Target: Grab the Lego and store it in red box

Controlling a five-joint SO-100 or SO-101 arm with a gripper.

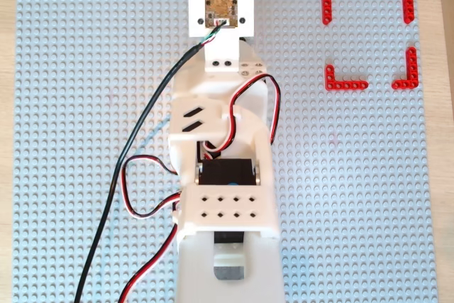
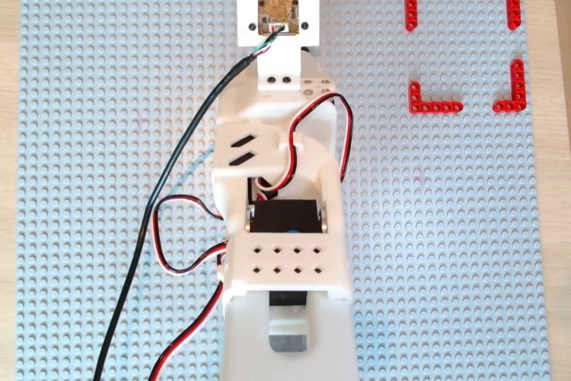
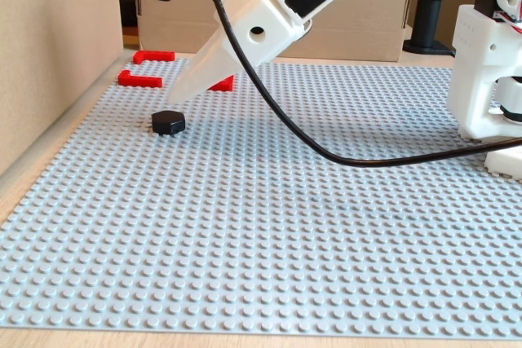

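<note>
Now, going left to right in the fixed view, we see the red box [image 3: 152, 77] (only its brackets) at the far left edge of the baseplate [image 3: 269, 226], then the Lego [image 3: 168, 122] lying flat on the studs nearer us. Just right and above it hangs the gripper [image 3: 181, 92], tip off the plate, holding nothing; we cannot tell how wide it stands.

Small glossy black hexagonal Lego [image 3: 168, 122], lying flat on the grey studded baseplate [image 3: 269, 226], apart from the brackets in the fixed view; hidden in both overhead views, probably under the arm. Red box [image 1: 369, 35]: four thin red L-shaped corner brackets with small holes, flat on the baseplate, outlining an open square near its far right corner.
</note>
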